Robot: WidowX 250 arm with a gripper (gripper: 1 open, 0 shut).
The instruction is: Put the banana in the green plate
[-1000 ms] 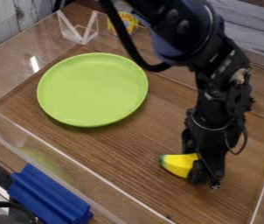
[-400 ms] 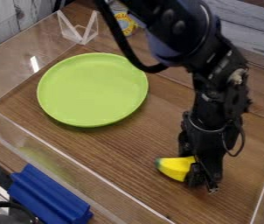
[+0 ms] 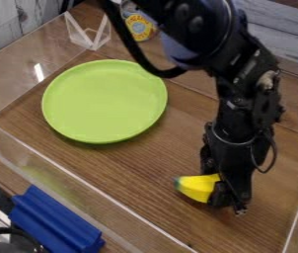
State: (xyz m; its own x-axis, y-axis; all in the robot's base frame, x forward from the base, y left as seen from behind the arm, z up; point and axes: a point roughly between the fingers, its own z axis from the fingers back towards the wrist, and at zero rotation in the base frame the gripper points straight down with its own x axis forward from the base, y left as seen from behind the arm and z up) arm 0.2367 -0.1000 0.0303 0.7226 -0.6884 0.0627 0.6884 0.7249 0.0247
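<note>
The small yellow banana (image 3: 198, 186) with a green tip lies low over the wooden table at the front right. My gripper (image 3: 227, 194) points straight down and is shut on the banana's right end, which the fingers hide. The large round lime-green plate (image 3: 105, 100) rests flat on the table to the left and farther back, well apart from the banana and with nothing on it. The black arm reaches down from the top of the view.
Clear acrylic walls (image 3: 7, 148) border the table at the front left. A blue block (image 3: 53, 225) sits at the bottom left outside them. A clear triangular stand (image 3: 89, 33) and a yellow object (image 3: 140, 26) stand at the back.
The gripper and banana have stayed nearly in place. The plate has not moved.
</note>
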